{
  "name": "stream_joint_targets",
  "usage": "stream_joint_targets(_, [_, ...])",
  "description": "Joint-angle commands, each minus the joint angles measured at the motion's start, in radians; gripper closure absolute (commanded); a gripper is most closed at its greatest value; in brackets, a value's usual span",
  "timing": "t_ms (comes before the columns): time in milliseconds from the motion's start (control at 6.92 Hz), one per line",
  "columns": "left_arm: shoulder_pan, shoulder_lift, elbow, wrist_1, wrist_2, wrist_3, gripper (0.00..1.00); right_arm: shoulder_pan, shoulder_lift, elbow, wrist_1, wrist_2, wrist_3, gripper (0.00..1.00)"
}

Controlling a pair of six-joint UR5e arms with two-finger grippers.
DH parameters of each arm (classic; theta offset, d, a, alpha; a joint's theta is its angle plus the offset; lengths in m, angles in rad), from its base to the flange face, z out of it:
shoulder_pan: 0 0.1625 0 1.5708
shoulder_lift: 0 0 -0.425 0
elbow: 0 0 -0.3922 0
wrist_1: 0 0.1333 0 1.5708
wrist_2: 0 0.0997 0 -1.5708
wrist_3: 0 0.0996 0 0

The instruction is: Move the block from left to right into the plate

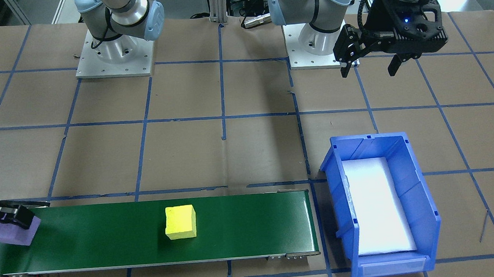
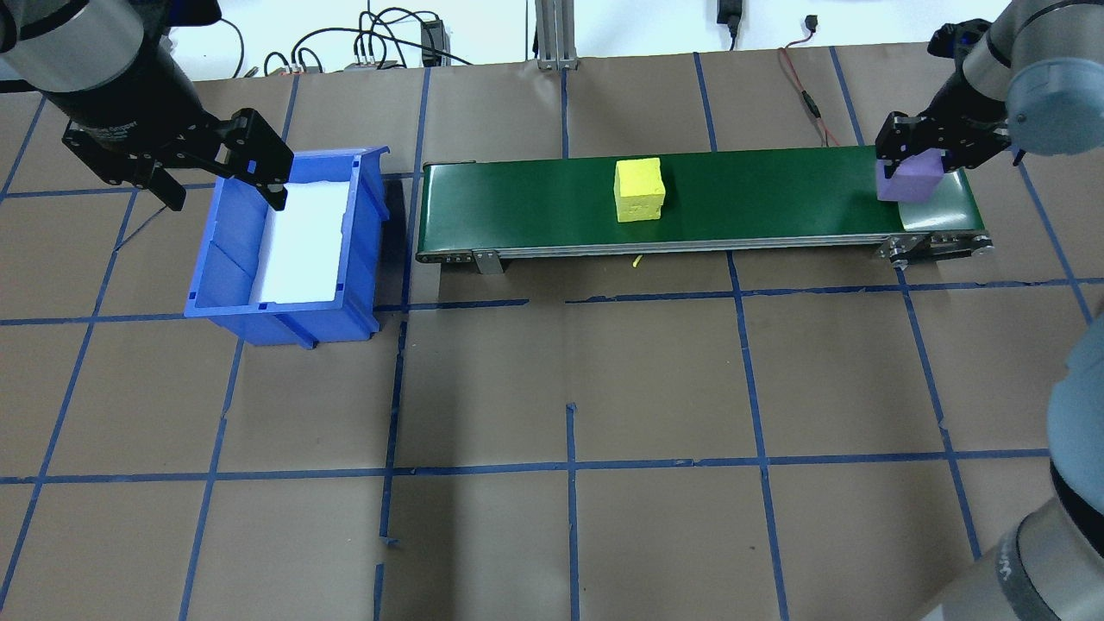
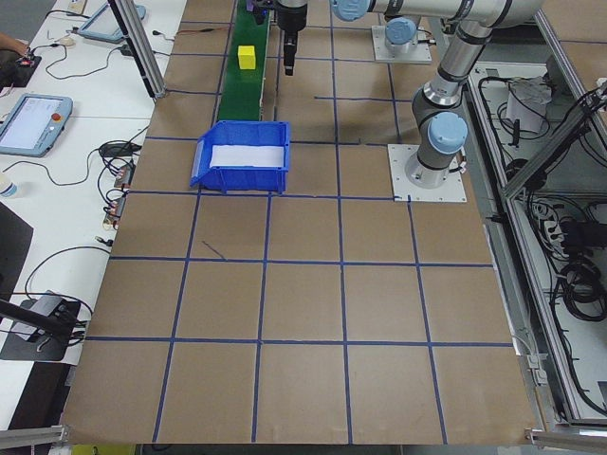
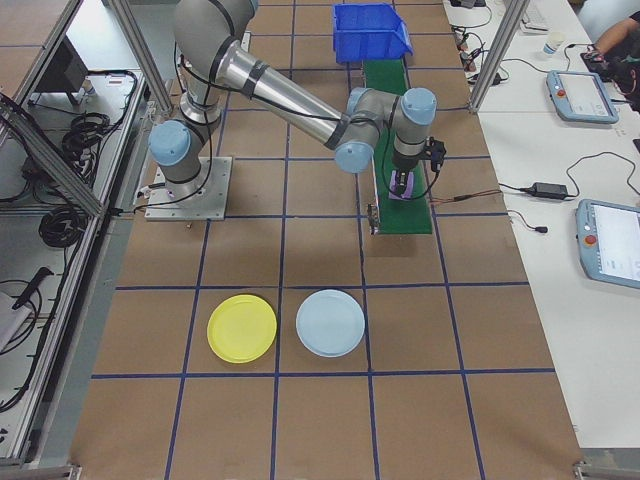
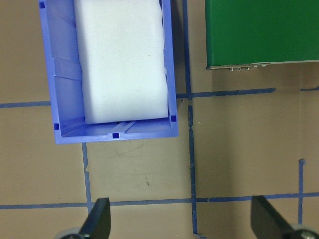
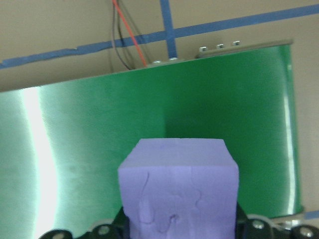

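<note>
Blue plastic marks the robot's left end of the scene: the blue bin (image 2: 285,250) holds only a white foam liner (image 2: 304,241), and the left gripper (image 2: 220,185) hangs clear of its near side with its jaws spread wide and nothing between them. Just beside the bin runs the green conveyor belt (image 2: 690,203), its long axis lying left to right across the table, with a yellow block (image 2: 639,190) sitting free near its middle. At the belt's right end the right gripper (image 2: 918,159) is clamped on the purple block (image 2: 909,181), which looks to be at or just above the belt surface; I cannot tell whether it is lifted clear. The yellow plate (image 4: 241,328) lies on the table well apart from the belt, beyond its right end and nearer the robot's side, with a pale blue plate (image 4: 331,322) just beside it; both are bare. The right arm is plainly the nearer one, so the carry should swing away from the belt end, outward to the right and back toward the yellow plate.
</note>
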Motion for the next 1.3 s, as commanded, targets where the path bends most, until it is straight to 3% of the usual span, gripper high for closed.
stream_joint_targets(0, [0.0,-0.001,0.002,0.0,0.0,-0.001,0.0,-0.186,-0.024,0.02,0.004,-0.077,-0.298,0.63])
stream_joint_targets(289, [-0.003,-0.001,0.0,-0.002,-0.02,-0.008,0.0,-0.424,-0.012,0.062,0.002,-0.052,-0.593,0.64])
stream_joint_targets(433, [-0.003,-0.001,-0.003,-0.003,-0.035,-0.012,0.0,-0.527,-0.002,0.071,-0.001,-0.001,-0.725,0.63])
stream_joint_targets(722, [0.0,0.001,-0.003,-0.006,-0.037,-0.011,0.0,-0.648,0.079,0.056,-0.015,0.036,-0.835,0.63])
stream_joint_targets(867, [0.0,0.001,-0.001,-0.005,-0.037,-0.011,0.0,-0.661,0.102,0.057,-0.038,0.043,-0.867,0.56])
stream_joint_targets(1156, [0.0,0.001,-0.003,-0.005,-0.037,-0.011,0.0,-0.68,0.104,0.059,-0.038,0.043,-0.912,0.11])
